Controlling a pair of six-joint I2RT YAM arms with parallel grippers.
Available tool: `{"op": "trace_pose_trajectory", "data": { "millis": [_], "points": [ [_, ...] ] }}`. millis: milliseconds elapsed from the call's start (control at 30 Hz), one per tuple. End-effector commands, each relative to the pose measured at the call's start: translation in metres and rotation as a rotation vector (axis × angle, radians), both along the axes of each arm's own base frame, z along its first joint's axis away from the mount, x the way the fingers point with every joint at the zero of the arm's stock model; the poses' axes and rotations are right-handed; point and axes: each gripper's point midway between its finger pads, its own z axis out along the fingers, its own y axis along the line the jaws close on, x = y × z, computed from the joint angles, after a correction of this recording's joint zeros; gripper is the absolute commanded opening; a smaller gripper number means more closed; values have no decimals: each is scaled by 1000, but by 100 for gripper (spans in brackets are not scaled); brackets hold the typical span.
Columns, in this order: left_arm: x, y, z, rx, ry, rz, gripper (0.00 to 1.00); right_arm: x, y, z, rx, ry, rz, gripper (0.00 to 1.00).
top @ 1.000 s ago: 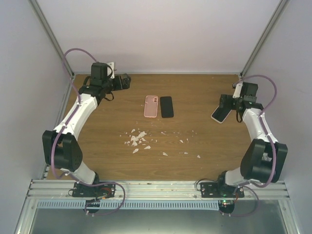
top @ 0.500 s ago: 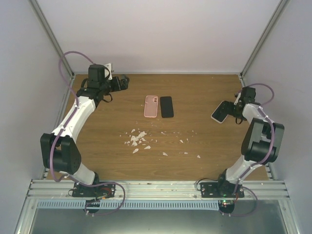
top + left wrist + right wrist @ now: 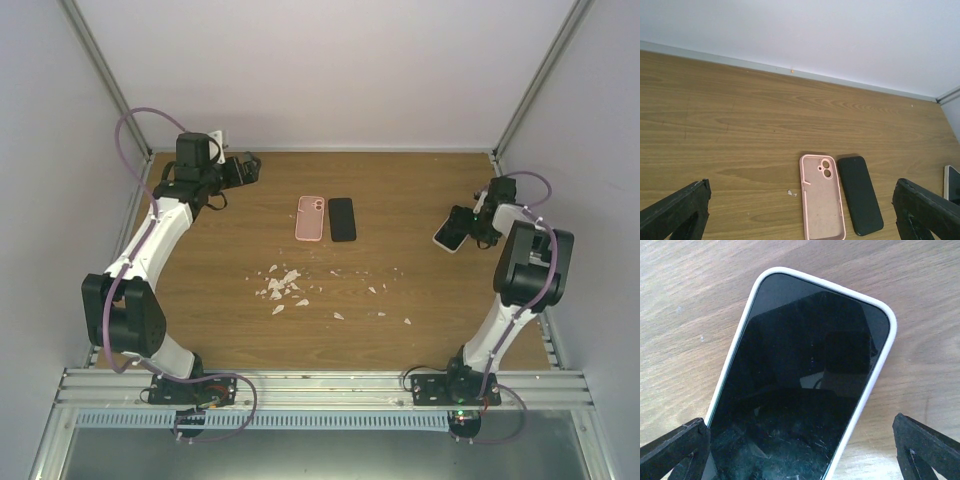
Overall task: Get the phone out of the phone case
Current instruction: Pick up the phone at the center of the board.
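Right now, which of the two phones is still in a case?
The white-cased phone at the right gripper: a white rim frames its dark screen. The black phone mid-table lies bare beside the empty pink case.

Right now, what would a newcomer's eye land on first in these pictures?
In the middle, an empty pink case and a bare black phone lie side by side, with white crumbs scattered below them in the top view. Far right, a second phone, white-rimmed, lies screen up, and the right claw hangs open over it.
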Motion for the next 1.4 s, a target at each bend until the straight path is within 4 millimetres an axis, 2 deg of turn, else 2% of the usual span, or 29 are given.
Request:
{"op": "trace_pose_trajectory", "data": {
  "millis": [0, 367, 700, 933, 1267, 1367],
  "points": [
    [4, 3, 11, -24, -46, 8, 99, 9, 4, -5, 35, 6, 0, 100],
    [4, 2, 6, -43, -34, 1, 99, 28, 29, -17, 36, 25, 93, 100],
    [4, 1, 3, -46, -27, -5, 99, 37, 67, -25, -87, 26, 356, 100],
    [3, 2, 1, -44, -27, -4, 99, 22, 69, -39, -182, 76, 471, 99],
    [4, -1, 1, -47, -28, -18, 99, -7, 66, -60, -238, 165, 608, 90],
    [4, 0, 3, -47, -32, -15, 99, -13, 68, -64, -230, 178, 631, 84]
  ]
}}
